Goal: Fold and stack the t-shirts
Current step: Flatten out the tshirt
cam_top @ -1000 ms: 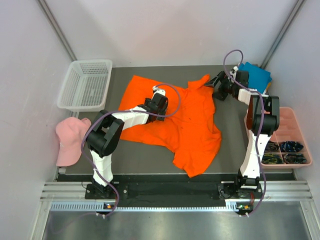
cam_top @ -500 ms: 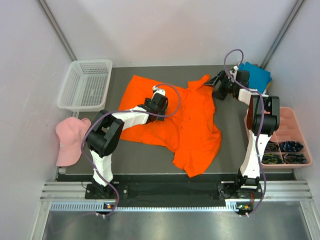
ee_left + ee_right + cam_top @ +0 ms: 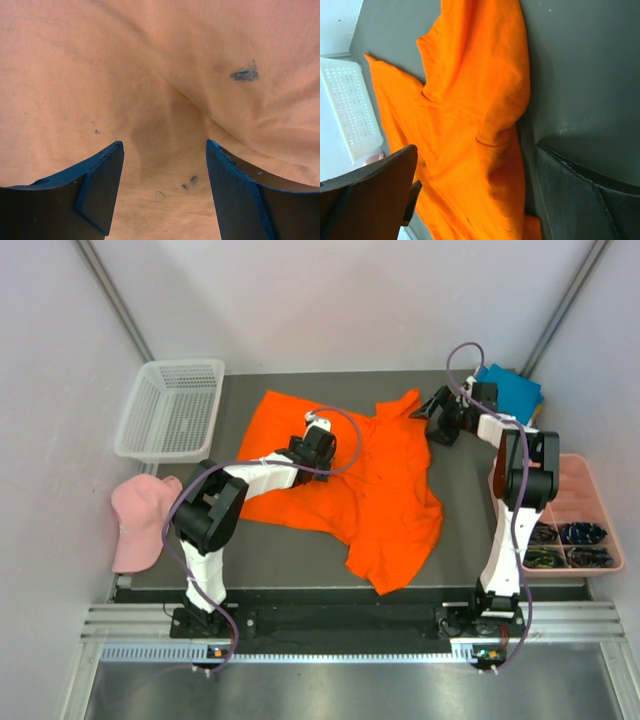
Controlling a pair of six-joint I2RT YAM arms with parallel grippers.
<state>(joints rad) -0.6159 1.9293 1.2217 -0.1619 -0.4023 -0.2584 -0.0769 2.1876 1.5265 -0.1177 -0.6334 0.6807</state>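
The bright orange t-shirt (image 3: pixel 385 490) lies spread and rumpled over the middle of the dark table. My left gripper (image 3: pixel 318 447) hovers low over its left half, open; in the left wrist view orange cloth (image 3: pixel 150 75) fills the frame and nothing sits between the fingers (image 3: pixel 164 150). My right gripper (image 3: pixel 437 413) stands open at the shirt's far right sleeve. In the right wrist view that sleeve (image 3: pixel 480 90) lies between and beyond the spread fingers (image 3: pixel 476 147), ungripped. A folded teal blue t-shirt (image 3: pixel 512 392) rests at the far right corner.
A white mesh basket (image 3: pixel 170 408) stands at the far left, also visible as the basket (image 3: pixel 350 110) in the right wrist view. A pale pink cap (image 3: pixel 138 520) lies at the table's left edge. A pink tray (image 3: pixel 580 490) of small dark items sits at the right.
The right gripper has edged slightly toward the shirt's sleeve. The left arm and the shirt look unchanged.
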